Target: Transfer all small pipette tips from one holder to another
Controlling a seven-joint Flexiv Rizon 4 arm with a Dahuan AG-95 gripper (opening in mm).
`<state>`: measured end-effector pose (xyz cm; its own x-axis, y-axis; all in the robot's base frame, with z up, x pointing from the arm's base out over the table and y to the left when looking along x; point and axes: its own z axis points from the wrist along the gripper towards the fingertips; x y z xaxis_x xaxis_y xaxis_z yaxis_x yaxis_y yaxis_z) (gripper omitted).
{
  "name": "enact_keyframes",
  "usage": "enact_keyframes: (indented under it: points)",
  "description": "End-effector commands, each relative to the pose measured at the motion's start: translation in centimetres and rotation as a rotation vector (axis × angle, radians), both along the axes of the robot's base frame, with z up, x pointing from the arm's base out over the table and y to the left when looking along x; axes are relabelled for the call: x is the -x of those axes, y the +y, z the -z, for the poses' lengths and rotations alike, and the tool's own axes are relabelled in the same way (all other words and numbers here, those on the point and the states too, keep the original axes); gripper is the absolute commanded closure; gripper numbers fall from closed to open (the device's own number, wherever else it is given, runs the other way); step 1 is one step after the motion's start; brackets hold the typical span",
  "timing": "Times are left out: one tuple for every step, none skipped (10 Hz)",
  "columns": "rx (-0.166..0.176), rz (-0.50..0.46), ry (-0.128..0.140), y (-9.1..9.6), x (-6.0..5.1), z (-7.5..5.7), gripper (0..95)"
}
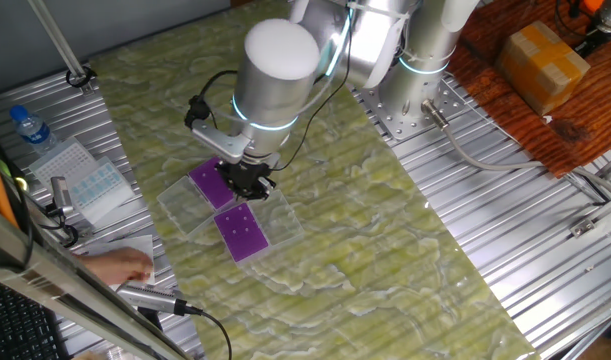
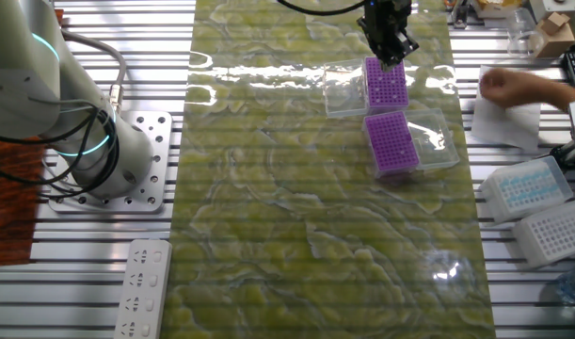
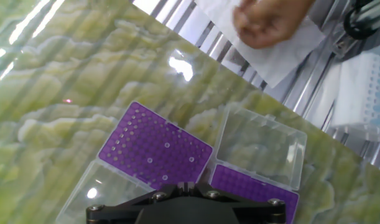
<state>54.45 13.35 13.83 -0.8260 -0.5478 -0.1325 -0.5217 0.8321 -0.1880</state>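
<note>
**Gripper poised over the purple tip racks**

In one fixed view, the arm reached down over the green marbled mat [image 1: 385,230], its gripper [image 1: 247,182] hanging just above the gap between two purple holders. The farther holder [image 1: 211,184] was partly hidden by the black fingers; the nearer holder [image 1: 243,232] lay in full sight, each with a clear hinged lid [image 1: 185,208] lying open beside it. A person's hand [image 1: 120,265] rested at the table edge.

In the other fixed view, the gripper [image 2: 391,52] stood over the top end of one purple holder [image 2: 386,85], with the second holder [image 2: 392,143] just below it — the two close but apart. White tip boxes [image 2: 532,202] sat off the mat to the right.

In the hand view, the black fingers of the gripper [image 3: 183,208] showed at the bottom edge, closed together; whether they held anything could not be told. The small pipette tips [image 3: 166,145] appeared as a few scattered pale dots in the larger purple plate [image 3: 155,149]; the other plate [image 3: 252,186] lay to its right, its clear lid [image 3: 261,146] lying open beside it. A hand [image 3: 270,22] on white paper [image 3: 289,56] showed at the top.
</note>
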Motion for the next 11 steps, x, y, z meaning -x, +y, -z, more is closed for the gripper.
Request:
enact_keyframes:
  points:
    - [0.007,-0.001,0.0,0.03,-0.08,0.06,95.0]
    - [0.008,-0.003,0.0,0.02,-0.07,0.07,95.0]
    - [0.009,-0.004,-0.001,0.02,-0.06,0.07,95.0]
    - [0.009,-0.005,-0.002,0.02,-0.06,0.07,95.0]
    - [0.011,-0.014,-0.002,0.01,-0.05,0.08,95.0]
    - [0.012,-0.018,-0.002,-0.01,-0.02,0.1,95.0]
    - [0.011,-0.023,-0.002,-0.04,0.02,0.12,95.0]
    - [0.006,-0.024,-0.002,-0.06,0.04,0.13,95.0]
    - [0.006,-0.024,-0.002,-0.06,0.04,0.13,95.0]
    - [-0.013,-0.077,0.012,-0.5,-0.02,-0.04,95.0]
    - [-0.013,-0.077,0.012,-0.5,-0.02,-0.04,95.0]
